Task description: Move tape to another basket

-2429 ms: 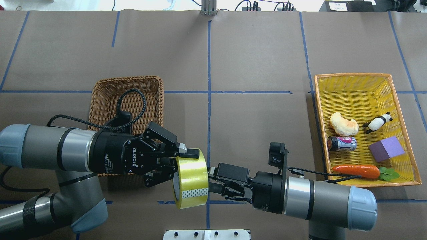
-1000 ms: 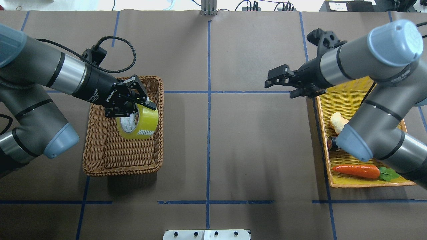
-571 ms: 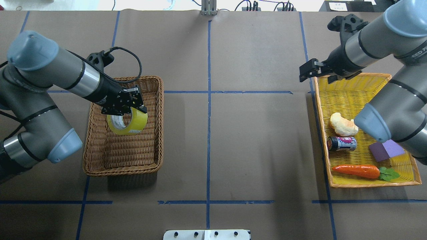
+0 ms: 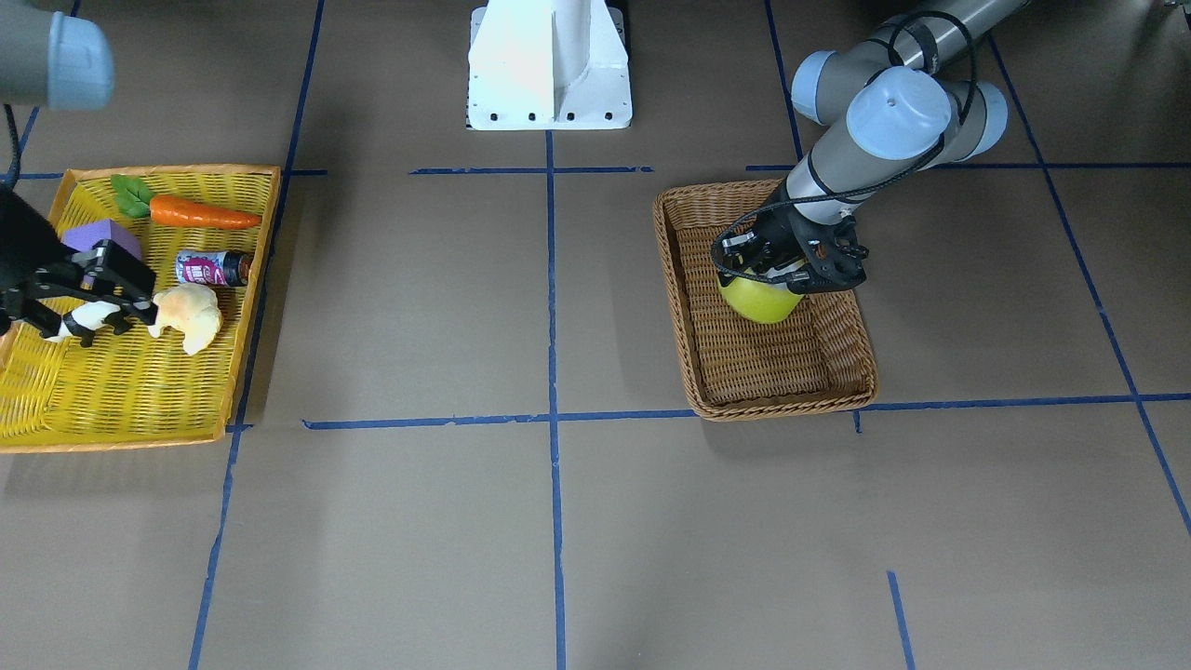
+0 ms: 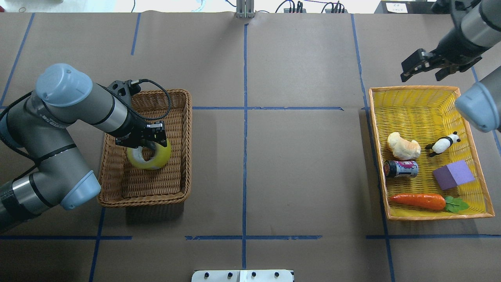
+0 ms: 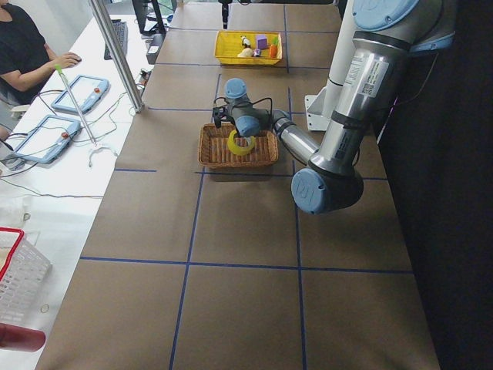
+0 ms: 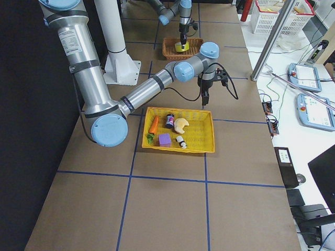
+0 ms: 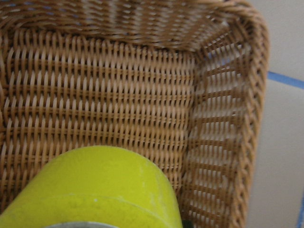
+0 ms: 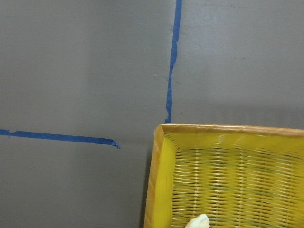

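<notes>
The yellow-green tape (image 5: 150,159) sits low inside the brown wicker basket (image 5: 178,102), in its far half. My left gripper (image 5: 150,141) is shut on the roll's upper wall from above. The front view shows the same grip (image 4: 786,277) on the tape (image 4: 761,300), inside the basket (image 4: 772,405). In the left wrist view the tape (image 8: 95,185) fills the bottom edge over the basket's woven floor (image 8: 95,95). My right gripper (image 5: 415,69) is open and empty, beyond the far edge of the yellow tray (image 5: 415,88).
The yellow tray holds a croissant (image 5: 403,145), a panda (image 5: 442,144), a can (image 5: 401,168), a purple block (image 5: 454,174) and a carrot (image 5: 419,200). The robot's white base (image 4: 549,65) stands at the table's near middle. Blue tape lines cross the brown table.
My left gripper carried the tape from the table's middle over the wicker basket and lowered it inside. My right gripper drew back from the tape to beyond the yellow tray's far edge.
</notes>
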`<act>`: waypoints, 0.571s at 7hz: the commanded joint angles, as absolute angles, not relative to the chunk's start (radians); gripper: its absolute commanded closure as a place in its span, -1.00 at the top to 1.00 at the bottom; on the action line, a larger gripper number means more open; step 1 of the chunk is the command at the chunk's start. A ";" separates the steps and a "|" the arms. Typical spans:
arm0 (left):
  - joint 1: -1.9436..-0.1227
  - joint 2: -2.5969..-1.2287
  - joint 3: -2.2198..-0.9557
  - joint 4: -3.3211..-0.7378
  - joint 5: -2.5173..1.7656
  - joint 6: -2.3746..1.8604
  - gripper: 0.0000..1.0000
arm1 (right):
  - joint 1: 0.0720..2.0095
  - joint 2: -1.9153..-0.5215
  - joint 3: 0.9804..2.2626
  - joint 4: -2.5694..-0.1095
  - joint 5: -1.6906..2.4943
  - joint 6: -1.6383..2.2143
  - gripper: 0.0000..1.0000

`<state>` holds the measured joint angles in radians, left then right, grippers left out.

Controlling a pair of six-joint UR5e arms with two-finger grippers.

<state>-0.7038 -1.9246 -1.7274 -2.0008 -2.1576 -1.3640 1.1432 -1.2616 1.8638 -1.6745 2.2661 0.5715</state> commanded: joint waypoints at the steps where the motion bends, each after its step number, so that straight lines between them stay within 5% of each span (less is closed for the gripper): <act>1: -0.715 -1.924 -1.735 -1.973 -2.155 -1.339 1.00 | 1.199 -1.299 1.859 -1.681 2.281 0.482 1.00; 4: -0.869 -1.925 -1.787 -1.835 -2.316 -1.203 1.00 | 1.300 -1.382 1.819 -1.680 2.289 0.243 1.00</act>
<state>-0.7933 -1.9249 -1.7741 -1.8693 -2.2436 -1.2613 1.2589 -1.3497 1.8376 -1.6808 2.2874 0.3401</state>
